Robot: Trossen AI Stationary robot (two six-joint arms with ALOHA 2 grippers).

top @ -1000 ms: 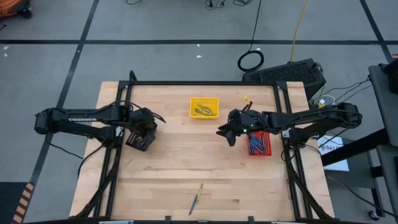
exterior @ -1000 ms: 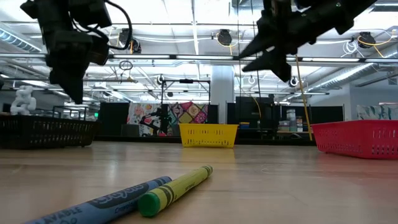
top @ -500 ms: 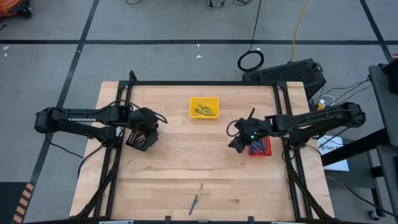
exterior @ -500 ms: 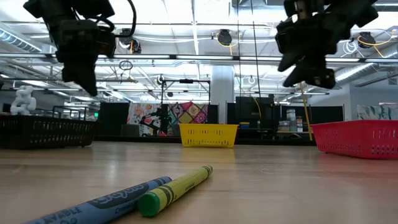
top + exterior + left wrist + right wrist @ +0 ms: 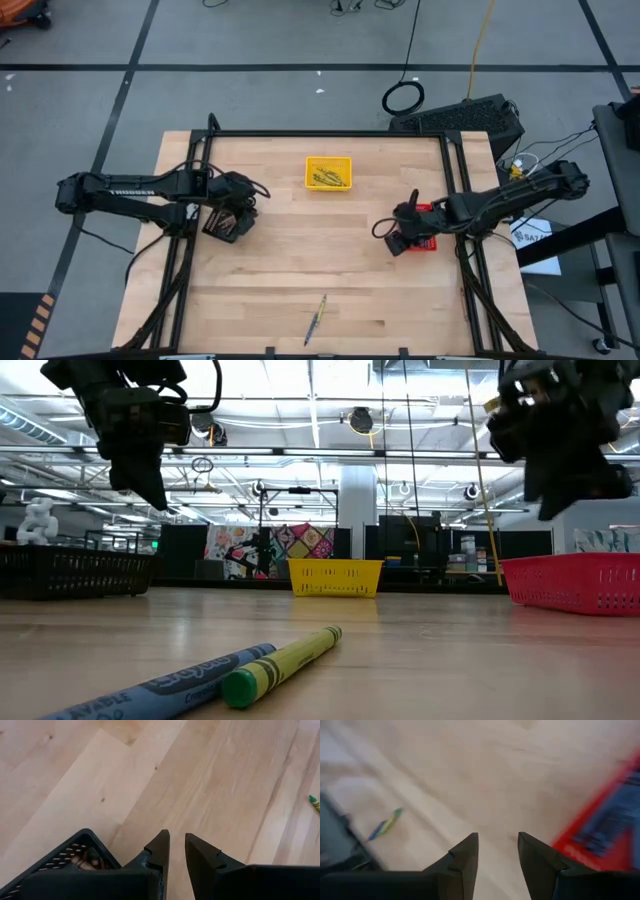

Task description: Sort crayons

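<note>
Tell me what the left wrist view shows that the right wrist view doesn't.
Only the left wrist view shows the black tray beside the left claw, plus just a green crayon tip. Only the right wrist view shows the red tray holding blue crayons, beside the right claw. Both show the bare wooden table.

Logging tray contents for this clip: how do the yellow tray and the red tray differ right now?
The yellow tray sits at the table's far middle, uncovered; the red tray sits near the right edge, partly hidden under the right end effector. The yellow tray holds yellowish crayons; the red tray holds blue crayons. Both are small, rectangular and slotted.
</note>
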